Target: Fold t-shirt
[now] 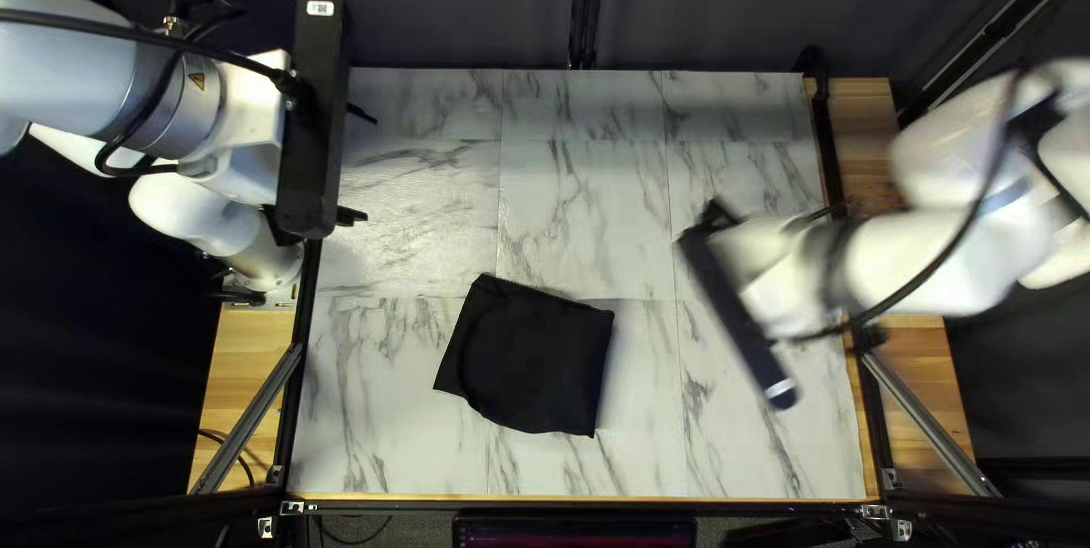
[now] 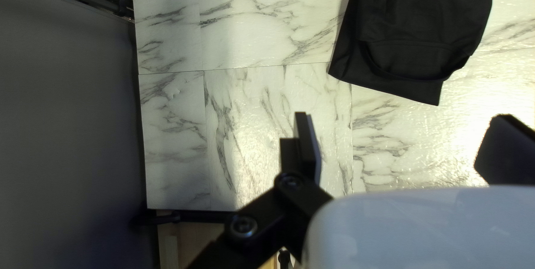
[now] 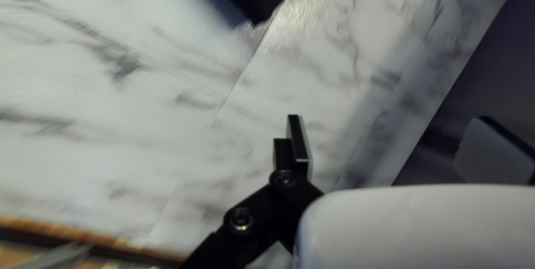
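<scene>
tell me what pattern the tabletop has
White marble look with grey veins on the tabletop, showing best in the top left view.

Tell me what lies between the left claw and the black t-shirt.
Just marbled tabletop: in the left wrist view, no other thing shows between the open left claw and the black t-shirt.

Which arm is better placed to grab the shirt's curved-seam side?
Left, probably: that side faces the open left gripper, with much of the shirt ahead. The right gripper is on the opposite side, its view catching just a corner.
</scene>
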You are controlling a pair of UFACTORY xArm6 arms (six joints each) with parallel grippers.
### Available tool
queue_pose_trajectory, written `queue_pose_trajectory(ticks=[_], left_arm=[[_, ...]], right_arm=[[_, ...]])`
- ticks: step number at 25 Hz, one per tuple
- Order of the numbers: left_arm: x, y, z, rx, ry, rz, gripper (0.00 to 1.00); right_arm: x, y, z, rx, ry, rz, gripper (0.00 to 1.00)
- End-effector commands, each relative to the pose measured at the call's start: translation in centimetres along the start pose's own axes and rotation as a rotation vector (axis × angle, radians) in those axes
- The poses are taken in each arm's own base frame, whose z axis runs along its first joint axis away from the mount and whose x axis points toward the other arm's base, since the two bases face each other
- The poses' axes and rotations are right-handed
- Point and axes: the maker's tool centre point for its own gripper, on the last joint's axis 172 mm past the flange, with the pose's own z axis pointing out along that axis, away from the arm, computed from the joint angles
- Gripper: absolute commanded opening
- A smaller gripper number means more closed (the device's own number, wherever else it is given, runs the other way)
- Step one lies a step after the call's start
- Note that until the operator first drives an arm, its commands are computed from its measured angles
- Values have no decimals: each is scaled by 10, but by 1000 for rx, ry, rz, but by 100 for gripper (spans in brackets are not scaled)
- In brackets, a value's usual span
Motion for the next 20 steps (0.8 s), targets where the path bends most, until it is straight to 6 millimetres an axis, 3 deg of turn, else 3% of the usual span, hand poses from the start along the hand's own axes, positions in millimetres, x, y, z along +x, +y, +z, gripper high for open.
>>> queue_pose_trajectory(ticks=[1, 5, 8, 20], left_arm=[[0, 0, 0, 0, 0, 0, 100], [0, 0, 0, 0, 0, 0, 100], [0, 0, 0, 0, 0, 0, 100], [0, 0, 0, 0, 0, 0, 100]], right_arm=[[-33, 9, -59, 36, -4, 94, 100], [-73, 26, -100, 61, -54, 162, 100], [-94, 38, -111, 67, -87, 214, 100], [-97, 40, -111, 65, -92, 228, 100]])
